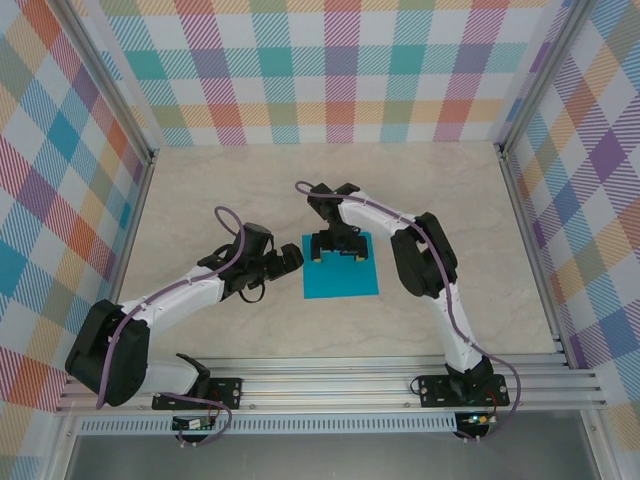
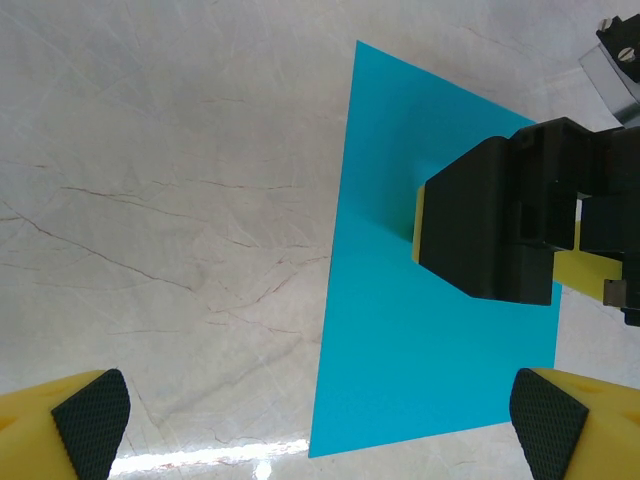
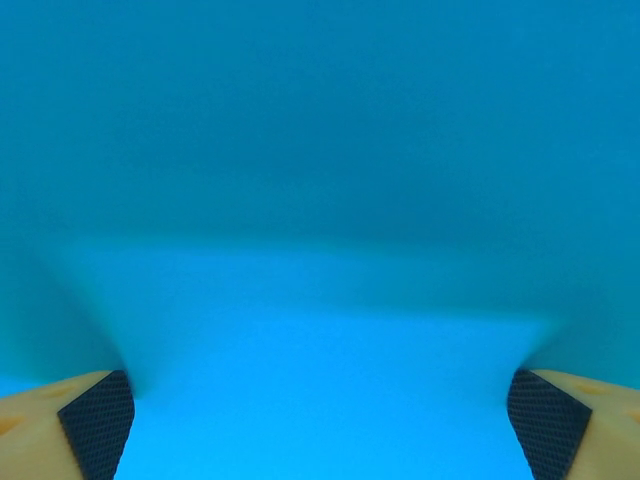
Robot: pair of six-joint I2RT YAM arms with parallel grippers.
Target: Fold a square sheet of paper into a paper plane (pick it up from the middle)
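Observation:
The square sheet of paper lies flat and unfolded on the table, teal-blue, in the middle. My right gripper is down over its far half, jaws wide open, fingers pointing at the sheet; its wrist view looks straight onto the blue paper between the two pads. My left gripper hovers just off the sheet's left edge, open with nothing between its fingers. In the left wrist view the paper sits to the right, with the right gripper's black body over it.
The marble-patterned table stretches bare around the sheet. Checked walls close the back and both sides. An aluminium rail carrying the arm bases runs along the near edge.

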